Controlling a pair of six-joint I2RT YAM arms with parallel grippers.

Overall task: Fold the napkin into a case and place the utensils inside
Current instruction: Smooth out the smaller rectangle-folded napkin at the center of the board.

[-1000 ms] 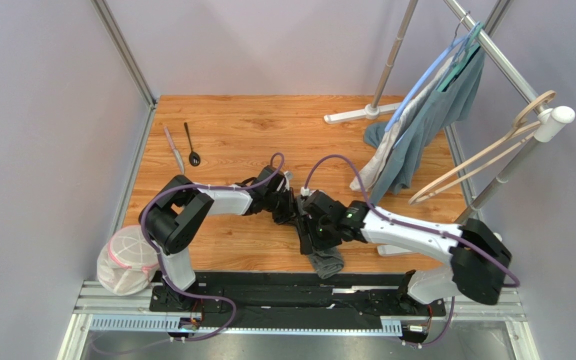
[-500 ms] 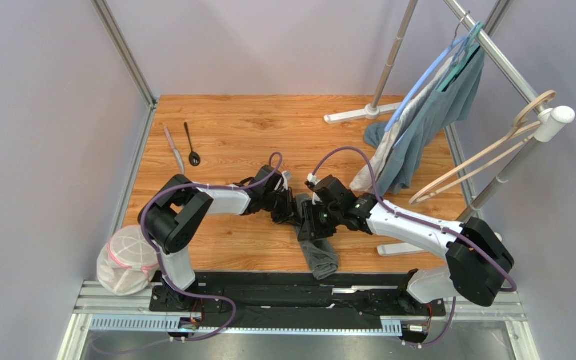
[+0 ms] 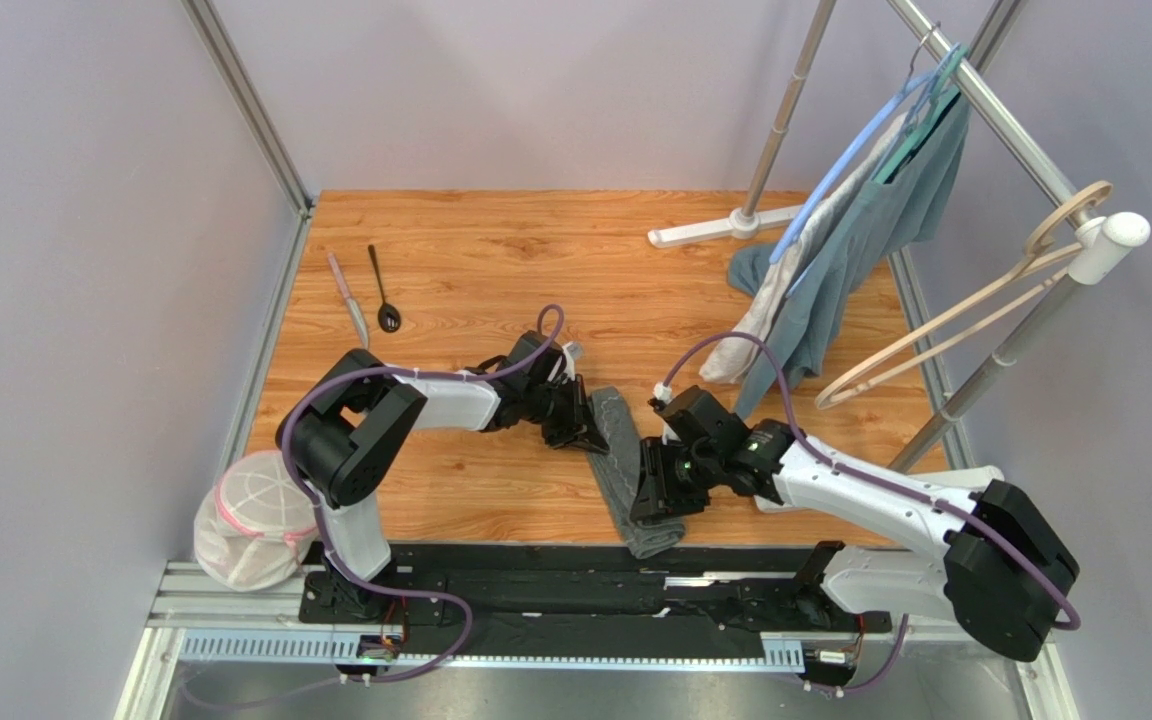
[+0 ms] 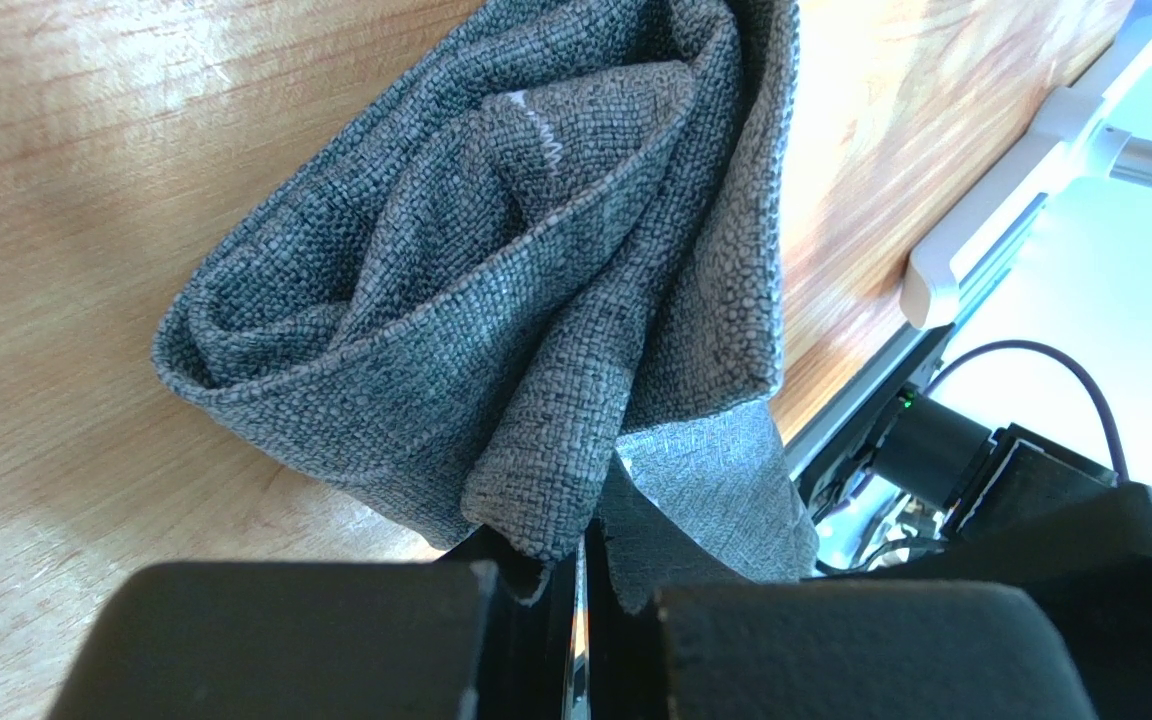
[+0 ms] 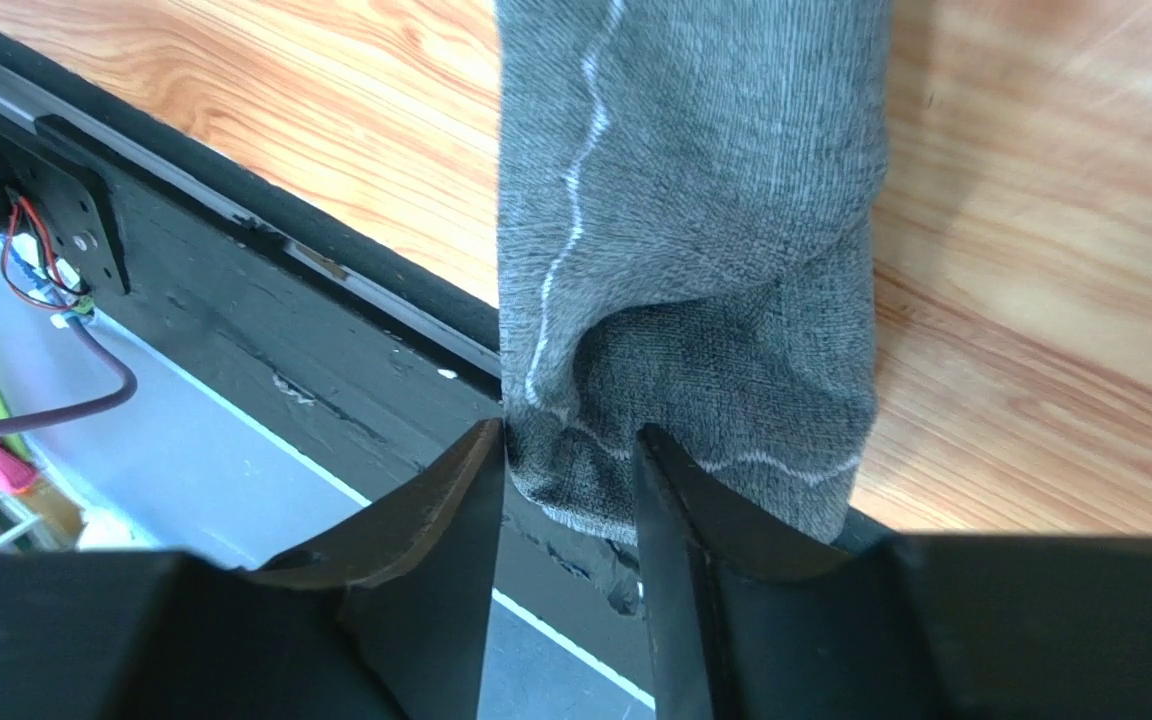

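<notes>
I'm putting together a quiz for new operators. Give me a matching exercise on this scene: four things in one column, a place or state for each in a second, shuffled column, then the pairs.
1 napkin
2 spoon
3 garment
4 left gripper

A hangs from the rack, far right
B shut on cloth
C lies far left, beside the knife
D long grey strip, middle of the table

Pairs: 1-D, 2-C, 3-A, 4-B

White arms, black joints, purple cables, black tools.
</notes>
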